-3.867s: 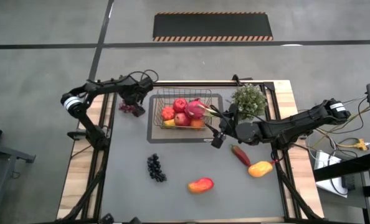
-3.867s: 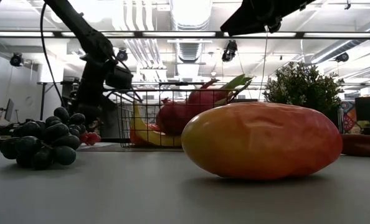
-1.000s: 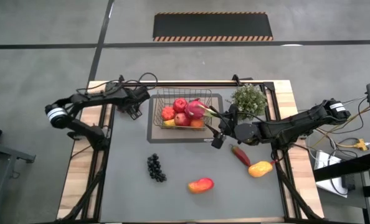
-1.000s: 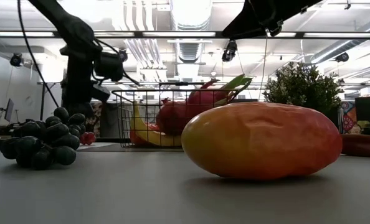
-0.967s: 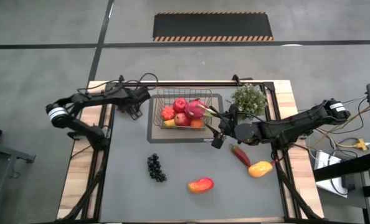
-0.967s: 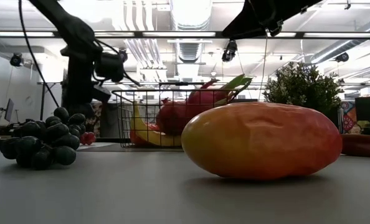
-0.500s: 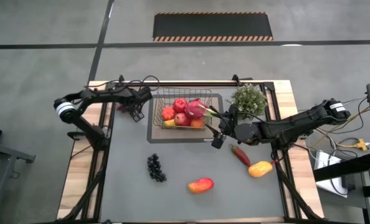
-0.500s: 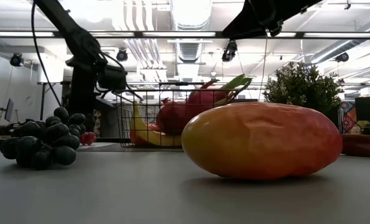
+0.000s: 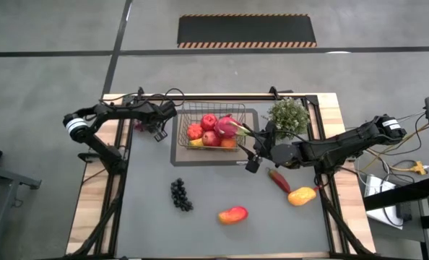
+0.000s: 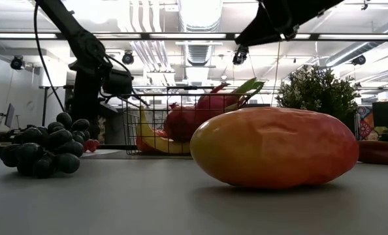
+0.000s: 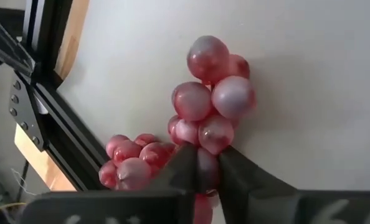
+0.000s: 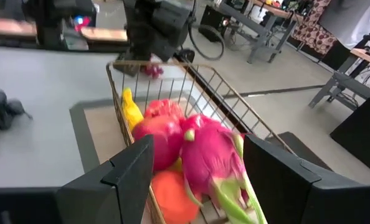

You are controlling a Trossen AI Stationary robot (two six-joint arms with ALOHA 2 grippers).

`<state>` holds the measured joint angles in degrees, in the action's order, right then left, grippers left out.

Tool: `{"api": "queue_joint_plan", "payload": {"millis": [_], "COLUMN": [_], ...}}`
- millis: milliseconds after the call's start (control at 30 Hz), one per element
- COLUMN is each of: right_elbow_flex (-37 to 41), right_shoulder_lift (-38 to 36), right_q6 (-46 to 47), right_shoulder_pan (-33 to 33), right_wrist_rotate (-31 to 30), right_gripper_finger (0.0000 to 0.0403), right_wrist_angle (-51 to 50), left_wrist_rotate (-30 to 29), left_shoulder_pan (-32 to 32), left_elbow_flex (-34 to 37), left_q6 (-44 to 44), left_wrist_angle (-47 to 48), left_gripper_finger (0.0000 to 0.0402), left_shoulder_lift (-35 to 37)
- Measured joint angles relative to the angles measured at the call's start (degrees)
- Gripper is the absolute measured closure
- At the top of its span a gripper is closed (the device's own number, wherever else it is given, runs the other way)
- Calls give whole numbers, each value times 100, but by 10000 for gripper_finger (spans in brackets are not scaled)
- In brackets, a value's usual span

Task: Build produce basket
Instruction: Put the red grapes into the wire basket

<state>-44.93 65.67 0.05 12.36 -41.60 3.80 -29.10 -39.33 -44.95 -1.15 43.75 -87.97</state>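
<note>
The dark wire basket (image 9: pixel 210 131) stands on a grey tray at the table's far middle. It holds red apples, a banana, an orange and a pink dragon fruit (image 12: pixel 213 158). A bunch of red grapes (image 11: pixel 205 118) lies on the table left of the basket, by the table's frame. My left gripper (image 9: pixel 157 130) is above the bunch and shut on it. My right gripper (image 9: pixel 253 154) hovers open at the basket's right near corner and touches nothing. On the near half of the table lie dark grapes (image 9: pixel 180 193), a mango (image 9: pixel 232 214), a second mango (image 9: pixel 301 195) and a red pepper (image 9: pixel 278 178). My left gripper pinches one grape (image 11: pixel 207 163) at the near end of the red bunch between its two fingers (image 11: pixel 184 169). The fingers come from above, pointing down. The bunch lies on the table, spread away from the fingers.
A bushy green plant (image 9: pixel 288 115) stands right of the basket, close behind my right arm. The table's dark frame rail (image 11: pixel 54 118) runs right beside the red grapes. Bare grey table lies between the dark grapes and the tray.
My left gripper has sunk a little and shifted slightly toward the basket, settling over the red grapes. The fruit on the table has kept its place.
</note>
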Motion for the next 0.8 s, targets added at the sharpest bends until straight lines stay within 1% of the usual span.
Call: {"api": "queue_joint_plan", "payload": {"millis": [67, 167, 267, 400, 567, 633, 800], "right_elbow_flex": [6, 9, 20, 20, 20, 20, 20], "right_shoulder_lift": [0, 2, 2, 2, 2, 2, 2], "right_q6": [11, -109, -307, -521, -456, -454, -459], "right_shoulder_pan": [0, 0, 0, 0, 0, 0, 0], "right_wrist_rotate": [0, 0, 0, 0, 0, 2, 4], "right_gripper_finger": [172, 172, 172, 172, 172, 172, 172], "right_wrist_angle": [-160, -228, -199, -138, -116, -46, 13], "left_wrist_rotate": [3, 30, 41, -95, -45, 191, 1221], "left_shoulder_pan": [4, 36, 118, 159, 190, 240, 478], "left_elbow_flex": [0, 3, 7, -100, -368, -425, -435], "left_q6": [-133, -156, -236, -272, -294, -296, -446], "left_wrist_angle": [15, 90, 306, 557, 318, 56, -901], "left_gripper_finger": [390, 389, 389, 389, 389, 389, 389], "left_shoulder_lift": [10, 98, 363, 982, 2012, 2442, 3334]}}
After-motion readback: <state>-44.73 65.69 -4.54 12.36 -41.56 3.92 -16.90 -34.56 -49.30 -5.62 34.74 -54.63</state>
